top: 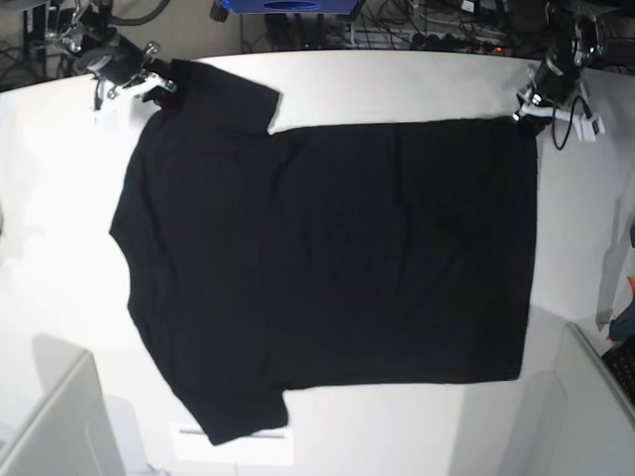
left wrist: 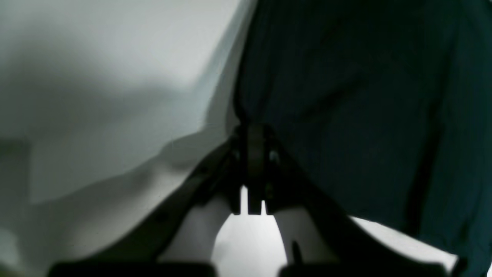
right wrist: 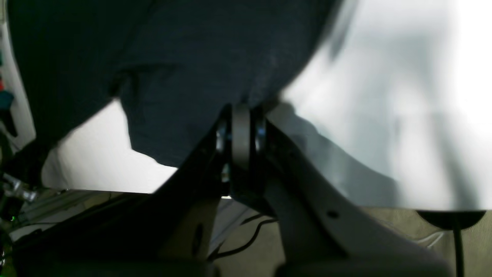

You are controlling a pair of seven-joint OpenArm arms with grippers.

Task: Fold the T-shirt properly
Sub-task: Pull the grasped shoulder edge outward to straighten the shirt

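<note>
Two end effectors, both clamped on the far edge of one black T-shirt (top: 327,268), spread flat on a white tabletop (top: 397,84) with its plain side up. Long axis running left to right across the base view: collar and sleeves toward that view's left, hem toward its right. Right end effector (top: 159,79) at the far sleeve, top left of the base view, pinching the shirt's edge at the sleeve's shoulder side. Left end effector (top: 526,107) at the far hem corner, top right of the base view, pinching that corner. From each grip, cloth stretching away toward the near side of the tabletop, so any fold across the width looks likely to mean drawing the far edge toward the near edge, both arms moving together. Neither arm nearer the cloth than the other; both already touching it. Left wrist view: left end effector (left wrist: 253,132) drawn tight together, dark cloth (left wrist: 365,115) starting right at the tips and filling the right side of that view. Right wrist view: right end effector (right wrist: 241,111) equally tight, cloth (right wrist: 173,69) bunched above and to the left of it. Both wrist views blurred and dim, so depth of cloth between the tips hard to judge. Underside of the shirt hidden. Arms mostly cut off at the base view's top edge.
</note>
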